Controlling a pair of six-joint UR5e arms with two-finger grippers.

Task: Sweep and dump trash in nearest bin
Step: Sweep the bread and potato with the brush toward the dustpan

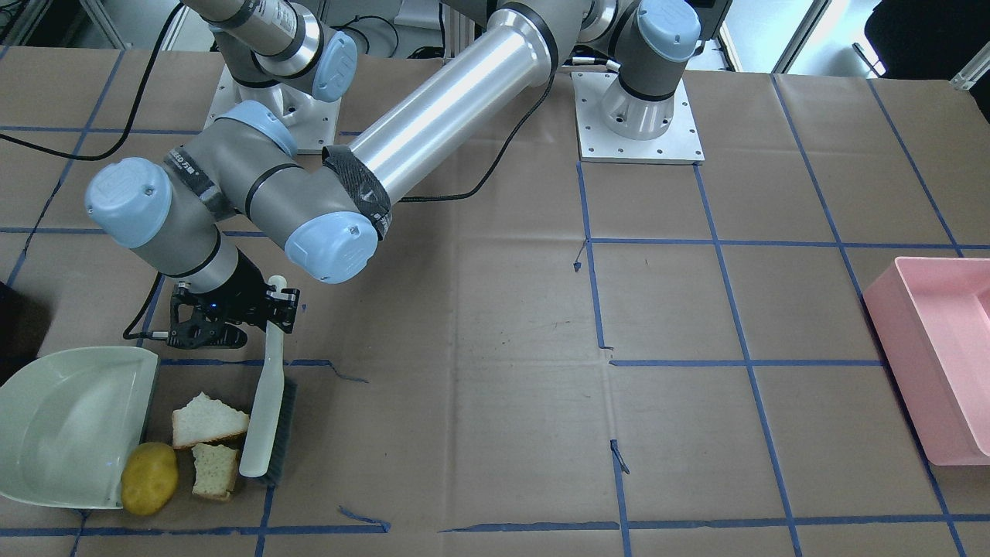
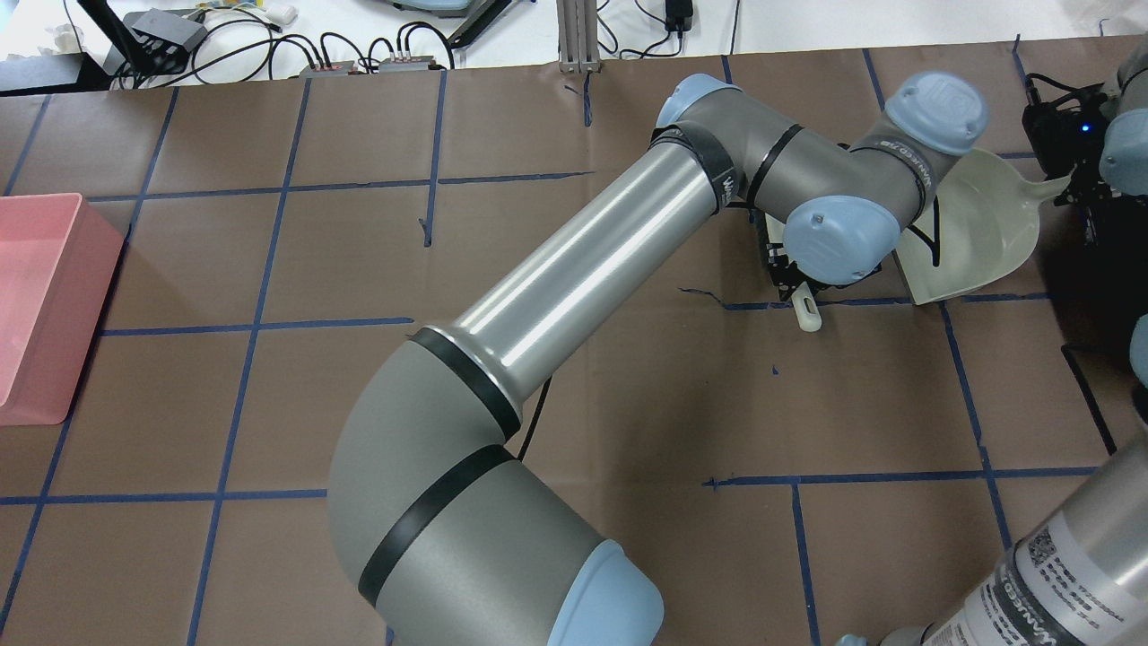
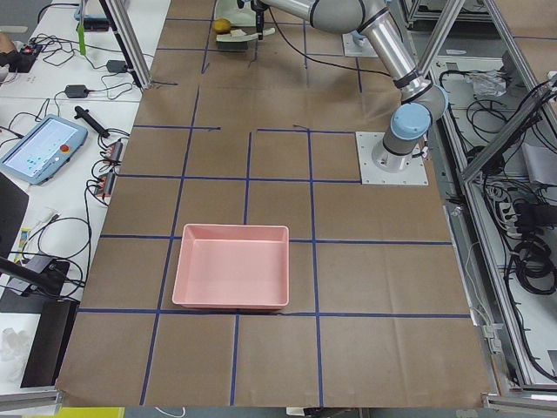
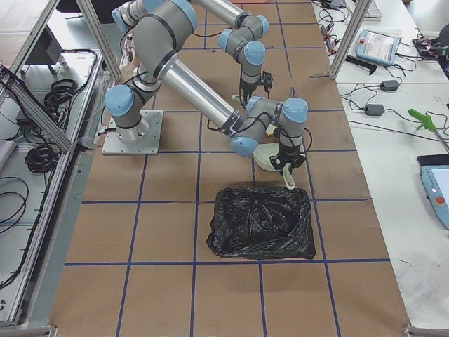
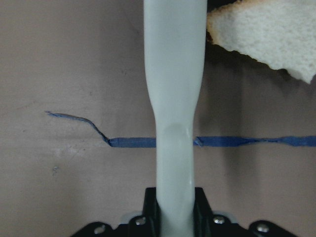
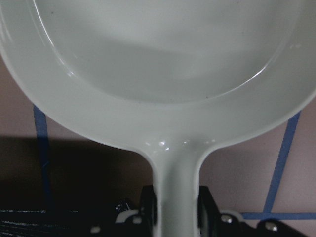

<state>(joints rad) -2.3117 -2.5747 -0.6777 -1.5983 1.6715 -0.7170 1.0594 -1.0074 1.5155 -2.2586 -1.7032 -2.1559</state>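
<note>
Trash (image 1: 207, 422) on worktop (image 1: 503, 348) between brush (image 1: 265, 418) and dustpan (image 1: 62, 425): two bread pieces (image 1: 214, 470), potato (image 1: 149, 478); none swept in. Brush clamped in left claw (image 5: 175, 212), dustpan handle (image 6: 175, 173) in right claw (image 6: 176, 213). Dumping pending.

The brown-papered table (image 1: 503, 325) carries a pink bin (image 1: 953, 357) at 3 o'clock; bread pieces (image 1: 207, 422) and a yellow potato (image 1: 148, 478) lie at 8 o'clock.

Robotics lab. My desk (image 3: 261, 366) wears brown paper gridded with blue tape (image 1: 746, 362). My bases bolt onto metal plates (image 1: 592, 143). Aluminium frame posts (image 3: 129, 43), tangled cables (image 3: 522, 252) and teach pendants (image 3: 43, 148) ring it.
</note>
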